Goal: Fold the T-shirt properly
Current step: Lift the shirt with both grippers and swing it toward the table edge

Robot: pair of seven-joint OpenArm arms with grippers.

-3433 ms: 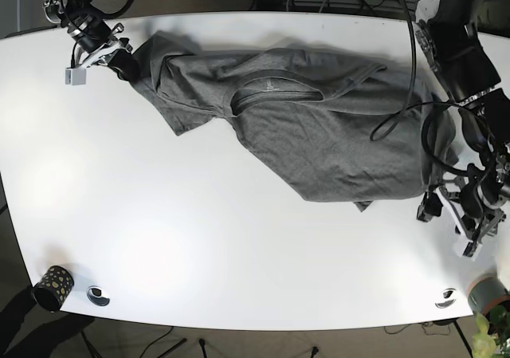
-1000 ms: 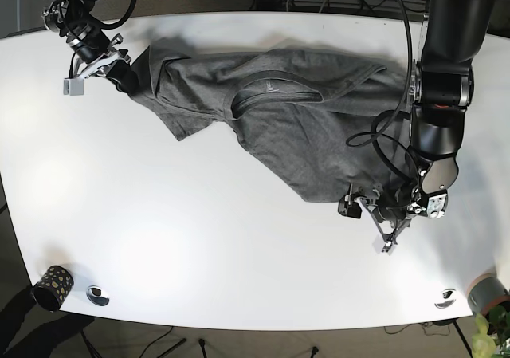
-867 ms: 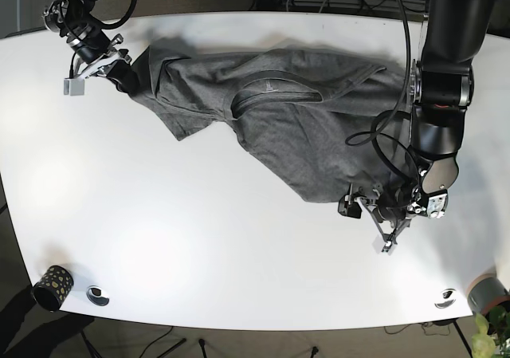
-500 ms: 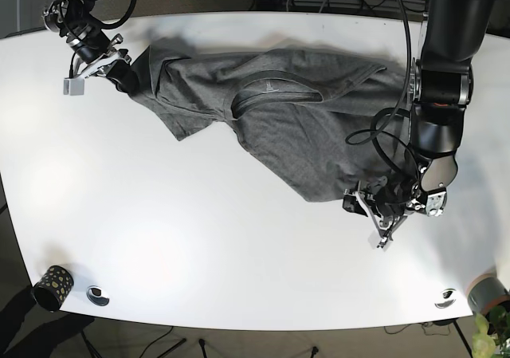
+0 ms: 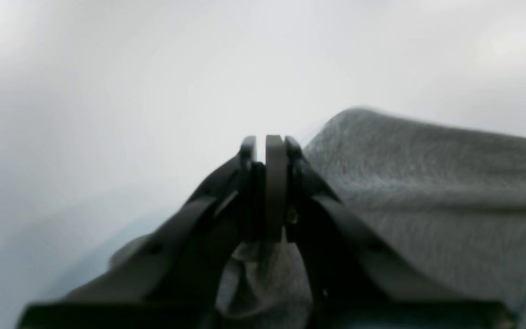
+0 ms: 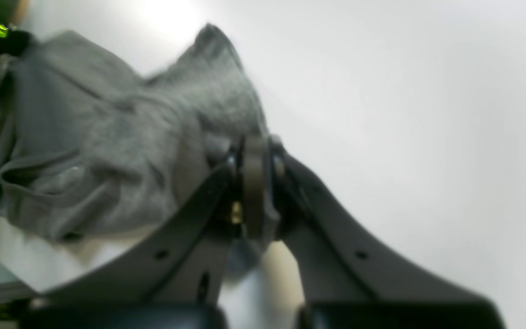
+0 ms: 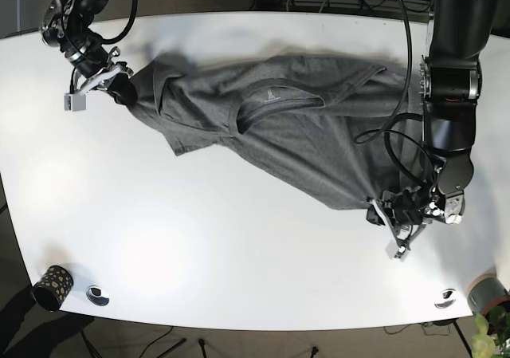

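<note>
The grey T-shirt (image 7: 279, 135) lies stretched slantwise over the white table (image 7: 199, 238), from the upper left to the lower right, collar up. At the shirt's upper-left end my right gripper (image 7: 119, 89) is shut on a bunch of fabric; its wrist view shows the gripper (image 6: 254, 151) closed with cloth (image 6: 107, 151) bulging to its left. My left gripper (image 7: 381, 214) is shut on the shirt's lower-right corner. In the left wrist view the gripper (image 5: 267, 146) is closed, with grey fabric (image 5: 427, 183) to its right and under the fingers.
A black speckled cup (image 7: 53, 286) stands at the front-left corner beside a round fitting (image 7: 98, 295). Another fitting (image 7: 446, 298), a grey cup (image 7: 488, 293) and a plant (image 7: 490, 330) are at the front right. Cables run behind the table's far edge.
My left gripper has closed on the shirt's lower corner and moved right and toward the front, drawing the fabric out longer. My right gripper has shifted slightly toward the front, still holding.
</note>
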